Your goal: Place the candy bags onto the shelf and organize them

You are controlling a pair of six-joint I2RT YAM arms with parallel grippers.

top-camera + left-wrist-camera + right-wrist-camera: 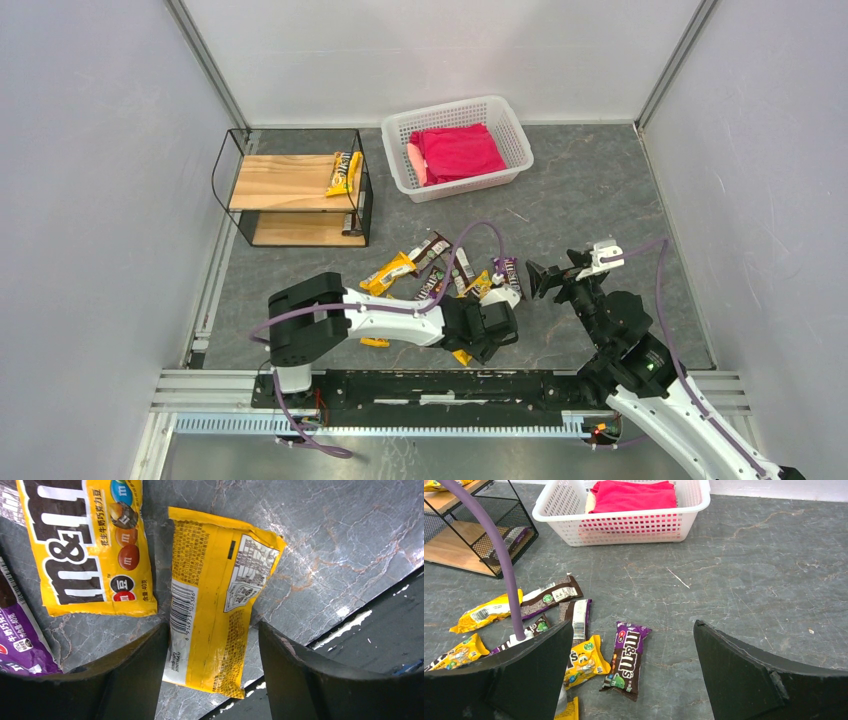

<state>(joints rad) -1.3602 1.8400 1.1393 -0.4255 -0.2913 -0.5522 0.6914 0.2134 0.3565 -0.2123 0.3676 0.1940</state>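
Several candy bags (440,270) lie scattered on the grey table in front of the arms. My left gripper (212,627) is open and low over a yellow bag (210,595) that lies back side up. Its fingers straddle the bag's lower end, with a gap on the right side. In the top view that left gripper (492,332) sits near the table's front edge. My right gripper (633,625) is open and empty above a purple-brown bag (626,660). The shelf (275,180) stands at the back left, with a yellow bag (343,172) on its top board and a dark bag (511,537) on the lower one.
A white basket (505,115) holding a red cloth (455,152) stands at the back, right of the shelf. Another yellow bag (85,540) and a purple one (20,635) lie left of the left gripper. The black front rail (360,640) runs just beside it. Grey walls enclose the table.
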